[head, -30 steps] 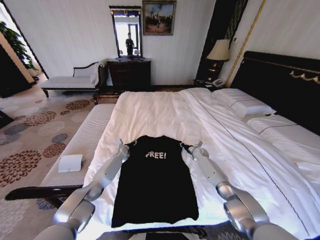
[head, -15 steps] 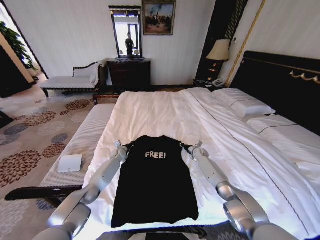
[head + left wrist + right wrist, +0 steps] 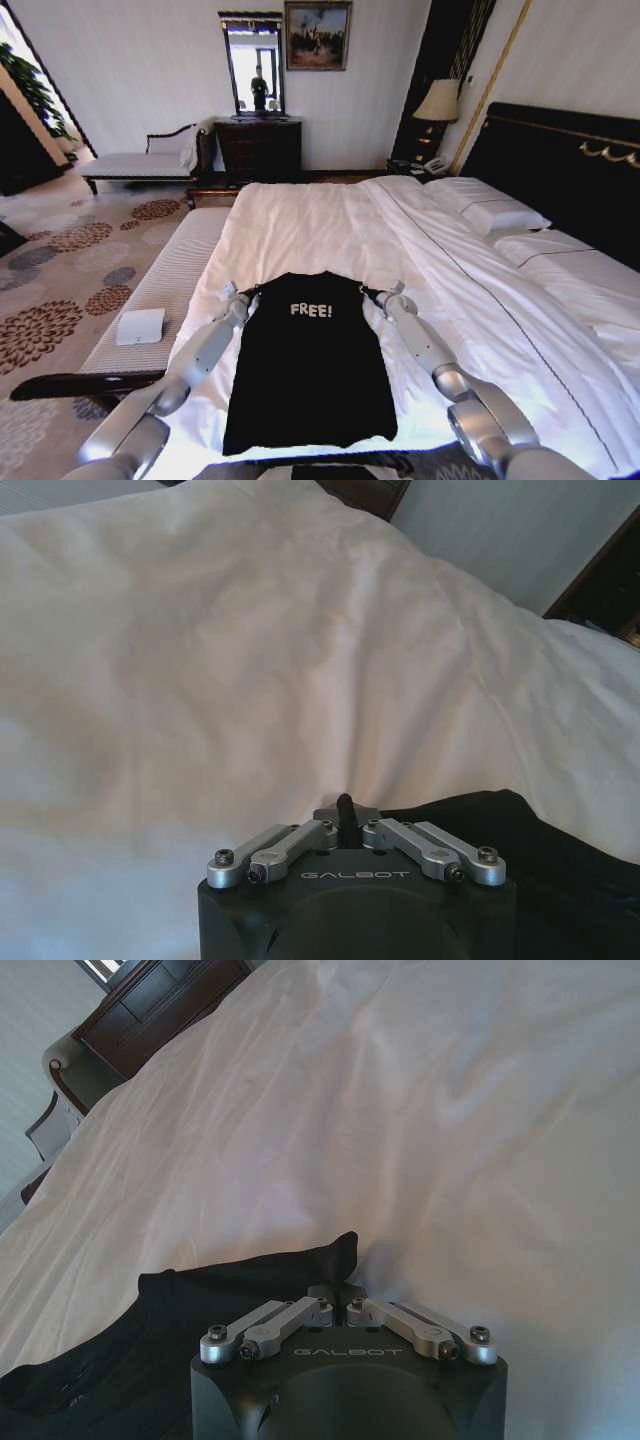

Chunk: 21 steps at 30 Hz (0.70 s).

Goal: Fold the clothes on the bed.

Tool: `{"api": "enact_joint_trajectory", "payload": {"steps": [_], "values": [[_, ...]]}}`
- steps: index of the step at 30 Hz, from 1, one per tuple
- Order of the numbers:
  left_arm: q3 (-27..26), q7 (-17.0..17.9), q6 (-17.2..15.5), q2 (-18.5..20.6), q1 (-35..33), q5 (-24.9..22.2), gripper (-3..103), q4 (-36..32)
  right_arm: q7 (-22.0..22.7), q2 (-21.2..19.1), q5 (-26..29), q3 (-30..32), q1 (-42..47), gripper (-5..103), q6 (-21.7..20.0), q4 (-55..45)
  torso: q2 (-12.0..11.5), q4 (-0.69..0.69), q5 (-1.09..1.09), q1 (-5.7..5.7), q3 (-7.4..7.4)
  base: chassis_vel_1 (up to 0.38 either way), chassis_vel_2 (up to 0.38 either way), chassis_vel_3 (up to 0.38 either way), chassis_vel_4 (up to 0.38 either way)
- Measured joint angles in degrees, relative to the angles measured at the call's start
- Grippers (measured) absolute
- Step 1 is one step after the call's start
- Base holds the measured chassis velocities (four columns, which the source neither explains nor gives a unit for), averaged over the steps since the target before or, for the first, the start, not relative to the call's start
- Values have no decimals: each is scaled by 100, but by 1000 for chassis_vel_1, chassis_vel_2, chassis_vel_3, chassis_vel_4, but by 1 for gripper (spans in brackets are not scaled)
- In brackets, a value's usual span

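Both grippers pinched at the shirt's shoulders, ready to fold.

Nearest me the black T-shirt (image 3: 310,365) lies flat on the bed (image 3: 300,215), hem toward the robot, "FREE!" lettering face up. At its far corners the left gripper (image 3: 238,298) and right gripper (image 3: 385,297) each sit at a shoulder; in the wrist views both jaws look drawn together, nipping black cloth at the sleeve edge. I'd judge this the grasp before the first fold: next calls for lifting both corners evenly. Beyond lies bare white duvet (image 3: 330,200).
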<state>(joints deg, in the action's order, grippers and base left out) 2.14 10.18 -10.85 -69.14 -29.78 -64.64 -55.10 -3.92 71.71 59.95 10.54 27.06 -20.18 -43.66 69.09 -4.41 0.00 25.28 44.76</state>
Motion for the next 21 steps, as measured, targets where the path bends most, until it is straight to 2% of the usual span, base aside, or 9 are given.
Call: {"api": "enact_joint_trajectory", "payload": {"steps": [4,13,21], "values": [[10,-30,45,-22,9,13,3,-10,1,-14,7,-2,0,1,-4,-11,0,0,0,0,0,0,0,0,0],[42,-57,108,-16,235,-13,3,17,4,-23,-7,-54,-28,1,25,-129,-1,-1,-1,0,0,0,0,0,0],[103,-117,186,-34,801,-205,3,172,139,-71,-171,-405,-286,1,216,-712,0,-2,-1,0,1,0,0,0,0]]}}
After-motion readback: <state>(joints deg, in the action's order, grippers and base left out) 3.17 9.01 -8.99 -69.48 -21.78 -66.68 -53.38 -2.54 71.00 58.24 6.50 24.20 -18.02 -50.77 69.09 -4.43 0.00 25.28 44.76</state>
